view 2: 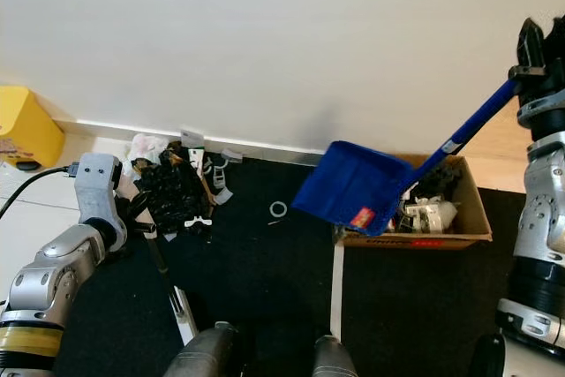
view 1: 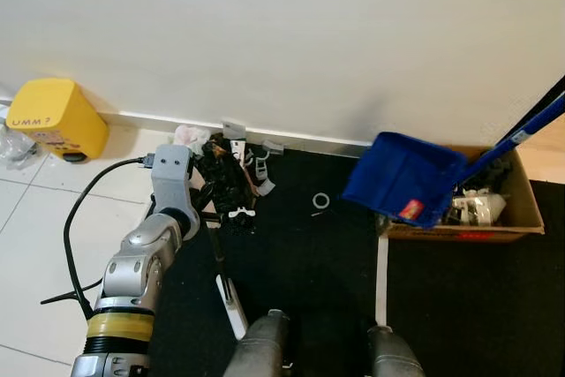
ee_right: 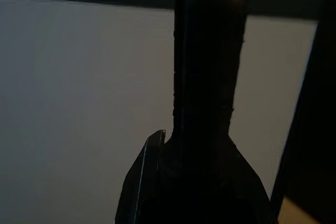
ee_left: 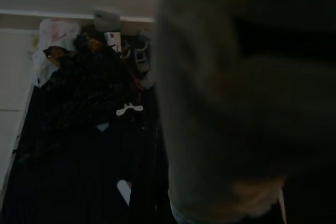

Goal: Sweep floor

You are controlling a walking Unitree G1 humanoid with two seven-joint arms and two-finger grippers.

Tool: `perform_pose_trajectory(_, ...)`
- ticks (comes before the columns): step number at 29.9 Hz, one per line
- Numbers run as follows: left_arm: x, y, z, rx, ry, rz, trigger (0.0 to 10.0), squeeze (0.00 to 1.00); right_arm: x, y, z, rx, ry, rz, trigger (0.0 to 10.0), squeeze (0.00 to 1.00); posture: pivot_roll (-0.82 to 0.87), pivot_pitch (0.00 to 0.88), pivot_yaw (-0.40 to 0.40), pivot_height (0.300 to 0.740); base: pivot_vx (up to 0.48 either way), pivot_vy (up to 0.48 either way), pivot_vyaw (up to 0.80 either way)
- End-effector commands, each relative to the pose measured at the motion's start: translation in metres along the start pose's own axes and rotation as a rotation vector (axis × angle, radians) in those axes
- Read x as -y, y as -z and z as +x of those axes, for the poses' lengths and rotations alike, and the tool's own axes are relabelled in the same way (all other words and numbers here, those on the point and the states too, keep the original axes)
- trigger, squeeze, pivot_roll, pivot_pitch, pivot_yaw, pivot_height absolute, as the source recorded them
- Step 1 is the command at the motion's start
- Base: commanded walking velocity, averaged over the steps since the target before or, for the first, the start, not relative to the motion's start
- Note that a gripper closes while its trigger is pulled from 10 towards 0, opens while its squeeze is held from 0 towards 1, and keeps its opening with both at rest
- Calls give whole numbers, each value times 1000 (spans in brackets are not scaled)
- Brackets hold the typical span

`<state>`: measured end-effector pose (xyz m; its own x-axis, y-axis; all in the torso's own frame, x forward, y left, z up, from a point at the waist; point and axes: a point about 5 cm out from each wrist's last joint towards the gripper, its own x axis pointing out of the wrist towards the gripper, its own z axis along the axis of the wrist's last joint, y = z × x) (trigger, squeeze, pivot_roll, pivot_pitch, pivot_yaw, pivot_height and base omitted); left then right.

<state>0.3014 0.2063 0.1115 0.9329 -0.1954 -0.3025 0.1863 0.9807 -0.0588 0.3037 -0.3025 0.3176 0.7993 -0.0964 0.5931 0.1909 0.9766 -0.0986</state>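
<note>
Right eye view has the right gripper [view 2: 532, 52] clamped on the dustpan [view 2: 353, 184] handle, pan raised over the box [view 2: 472, 209], while the left gripper [view 2: 132, 211], closed round the broom [view 2: 163, 269], sits beside the litter [view 2: 172, 187]; tilting could spill outside.

"UMM?" upright on the yellow box [view 1: 55, 117]

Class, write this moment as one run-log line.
task: sweep floor | right gripper: holds blue dustpan tilted over cardboard box | left gripper: at debris pile on black mat
</note>
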Motion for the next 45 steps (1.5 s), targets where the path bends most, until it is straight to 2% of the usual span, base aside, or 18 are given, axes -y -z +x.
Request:
perform_pose_trajectory(1, 2, 8, -1, -22, 1, 11, 10000, 0, -7, -24, 9, 128, -31, -65, 10000, 0, 116, 198, 75, 740, 0, 0, 0)
perform_pose_trajectory(3, 3, 9, -2, -24, 2, 12, 10000, 0, -11, -26, 11, 140, -45, -92, 10000, 0, 117, 199, 75, 740, 0, 0, 0)
perform_pose_trajectory(7, 4, 13, -3, -30, 7, 14, 10000, 0, -27, -36, 20, 207, -122, -224, 10000, 0, 121, 203, 71, 740, 0, 0, 0)
perform_pose_trajectory(8, 4, 13, -3, -30, 7, 14, 10000, 0, -27, -36, 20, 207, -122, -224, 10000, 0, 121, 203, 71, 740, 0, 0, 0)
perform_pose_trajectory(13, 4, 17, -6, -41, 8, 14, 10000, 0, -44, -44, 28, 276, -195, -356, 10000, 0, 125, 205, 67, 740, 0, 0, 0)
perform_pose_trajectory(15, 4, 17, -6, -42, 8, 14, 10000, 0, -45, -44, 28, 280, -199, -365, 10000, 0, 125, 205, 67, 740, 0, 0, 0)
perform_pose_trajectory(16, 4, 18, -6, -44, 7, 13, 10000, 0, -51, -45, 30, 300, -223, -416, 10000, 0, 125, 205, 69, 740, 0, 0, 0)
perform_pose_trajectory(19, 4, 18, -6, -45, 8, 13, 10000, 0, -56, -45, 30, 310, -244, -444, 10000, 0, 125, 205, 70, 740, 0, 0, 0)
perform_pose_trajectory(22, 6, 19, -4, -48, 16, 14, 10000, 0, -84, -34, 23, 339, -391, -527, 10000, 0, 121, 204, 75, 740, 0, 0, 0)
perform_pose_trajectory(23, 6, 19, -4, -48, 16, 14, 10000, 0, -84, -34, 23, 339, -391, -527, 10000, 0, 121, 204, 75, 740, 0, 0, 0)
perform_pose_trajectory(25, 7, 19, -3, -49, 21, 14, 10000, 0, -106, -22, 13, 349, -512, -562, 10000, 0, 120, 204, 74, 740, 0, 0, 0)
perform_pose_trajectory(26, 7, 19, -3, -49, 21, 14, 10000, 0, -106, -22, 13, 349, -512, -562, 10000, 0, 120, 204, 74, 740, 0, 0, 0)
perform_pose_trajectory(29, 9, 20, -3, -49, 24, 12, 10000, 0, -127, -6, -2, 346, -628, -591, 10000, 0, 123, 205, 70, 740, 0, 0, 0)
perform_pose_trajectory(36, 10, 21, -3, -52, 26, 7, 10000, 0, -141, 10, -17, 350, -691, -645, 10000, 0, 124, 207, 68, 740, 0, 0, 0)
perform_pose_trajectory(39, 11, 23, -3, -56, 28, 7, 10000, 0, -147, 16, -25, 386, -720, -717, 10000, 0, 123, 207, 69, 740, 0, 0, 0)
perform_pose_trajectory(42, 11, 23, -3, -56, 31, 8, 10000, 0, -148, 16, -26, 413, -723, -762, 10000, 0, 122, 206, 69, 740, 0, 0, 0)
perform_pose_trajectory(45, 12, 23, -2, -57, 33, 9, 10000, 0, -146, 16, -24, 406, -706, -749, 10000, 0, 121, 206, 68, 740, 0, 0, 0)
